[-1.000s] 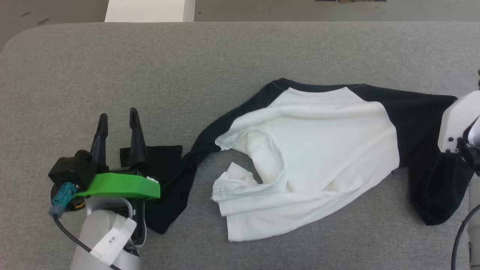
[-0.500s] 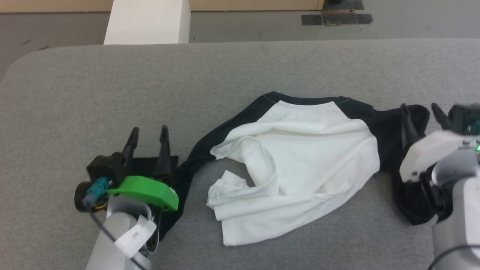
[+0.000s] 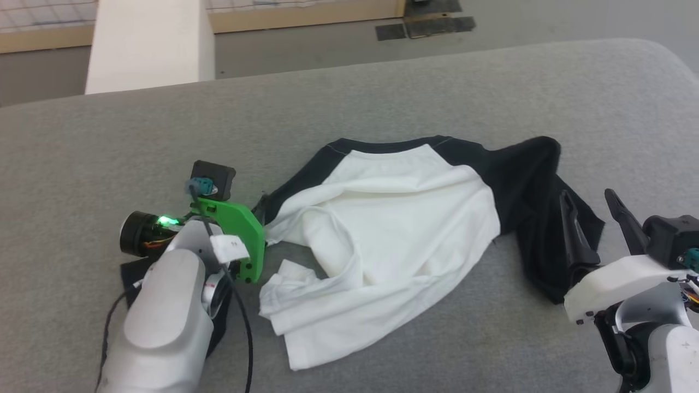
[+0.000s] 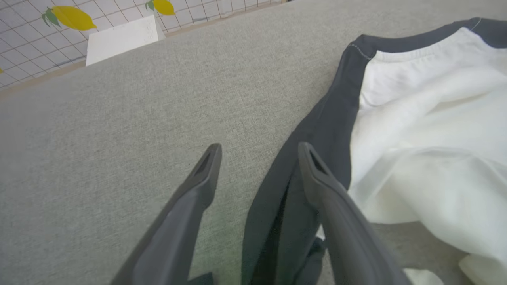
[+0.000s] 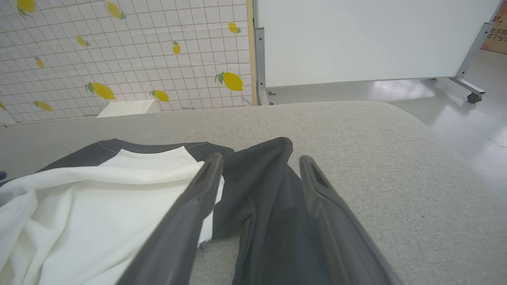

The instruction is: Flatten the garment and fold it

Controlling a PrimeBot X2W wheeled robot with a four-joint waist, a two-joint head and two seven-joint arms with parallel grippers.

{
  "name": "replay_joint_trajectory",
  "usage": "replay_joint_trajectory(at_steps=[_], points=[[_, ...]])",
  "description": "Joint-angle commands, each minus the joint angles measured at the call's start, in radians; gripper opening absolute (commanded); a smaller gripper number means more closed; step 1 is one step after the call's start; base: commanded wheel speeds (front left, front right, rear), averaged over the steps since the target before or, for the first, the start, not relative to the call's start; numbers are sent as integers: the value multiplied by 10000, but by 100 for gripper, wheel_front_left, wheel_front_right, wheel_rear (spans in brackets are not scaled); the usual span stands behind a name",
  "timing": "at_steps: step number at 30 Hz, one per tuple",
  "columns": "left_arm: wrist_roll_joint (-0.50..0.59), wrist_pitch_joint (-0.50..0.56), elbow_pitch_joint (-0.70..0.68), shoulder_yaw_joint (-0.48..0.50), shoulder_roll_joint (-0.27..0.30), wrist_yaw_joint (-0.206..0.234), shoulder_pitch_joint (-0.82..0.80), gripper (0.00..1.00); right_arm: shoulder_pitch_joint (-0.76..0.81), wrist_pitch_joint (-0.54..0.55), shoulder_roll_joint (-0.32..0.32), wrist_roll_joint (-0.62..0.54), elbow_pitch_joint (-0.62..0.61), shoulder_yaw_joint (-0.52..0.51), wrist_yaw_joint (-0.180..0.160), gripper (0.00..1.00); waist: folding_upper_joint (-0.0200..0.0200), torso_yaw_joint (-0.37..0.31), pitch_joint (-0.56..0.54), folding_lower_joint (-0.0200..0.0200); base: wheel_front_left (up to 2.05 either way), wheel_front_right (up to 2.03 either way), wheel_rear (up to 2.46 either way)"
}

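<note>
The garment (image 3: 393, 229) lies crumpled on the grey padded table (image 3: 382, 93), white body up, black neck trim at the far side. One black sleeve (image 3: 532, 174) bunches at the right. The other black sleeve (image 4: 313, 134) runs under my left arm. My right gripper (image 3: 587, 194) stands open at the lower right, its fingers over that right sleeve (image 5: 261, 198) with nothing pinched. My left gripper (image 4: 259, 152) is open too, one finger over bare table and the other finger (image 4: 317, 178) over the black sleeve. In the head view its green wrist bracket (image 3: 235, 224) hides the fingers.
A white block (image 3: 147, 46) stands beyond the table's far edge, with floor behind it. The table's rounded far right corner (image 3: 661, 54) is near my right arm. A lemon-print wall (image 5: 119, 47) and a wheeled whiteboard (image 5: 356, 39) stand beyond.
The head camera has shifted. My right gripper opened, let go of the black sleeve and drew back; the sleeve slumped toward the body. My left wrist turned toward the garment.
</note>
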Motion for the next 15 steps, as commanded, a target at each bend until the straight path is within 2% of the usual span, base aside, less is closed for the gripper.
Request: replay_joint_trajectory(at_steps=[1,10,15], points=[[26,395,175,-141,157,-71,-252,100,127,30,28,65,-117,23,-17,100,79,-414,177,0,0,0,0],[148,2556,689,-1013,714,-161,-697,100,323,34,37,453,-323,129,-17,100,79,-733,376,0,0,0,0],[257,3358,718,-1128,872,-1,-809,100,287,56,38,570,-372,210,-17,100,79,-768,461,0,0,0,0]])
